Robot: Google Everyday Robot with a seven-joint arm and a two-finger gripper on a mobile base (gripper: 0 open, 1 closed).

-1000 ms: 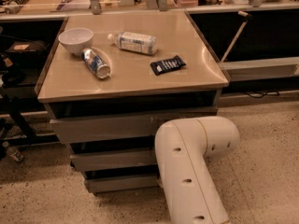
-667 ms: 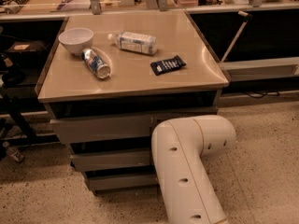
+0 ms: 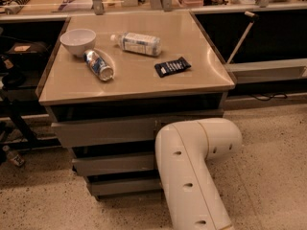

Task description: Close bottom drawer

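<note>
The bottom drawer [image 3: 123,186] is the lowest and narrowest of three grey drawer fronts under the tan table top [image 3: 134,80]. Its plain front panel shows at the left, and its right part is hidden behind my arm. The mid-width drawer [image 3: 115,163] and the widest drawer [image 3: 103,131] sit above it. My white arm [image 3: 192,171] bends in front of the drawers' right side. My gripper is hidden beyond the arm's elbow, close to the drawer fronts.
On the table top lie a white bowl [image 3: 77,41], a can on its side [image 3: 99,65], a clear plastic bottle [image 3: 138,43] and a dark snack packet [image 3: 172,66]. Dark shelving flanks the table on both sides. The speckled floor [image 3: 268,176] spreads to the right.
My arm's elbow has shifted slightly to the left in front of the drawers. The things on the table top have not moved.
</note>
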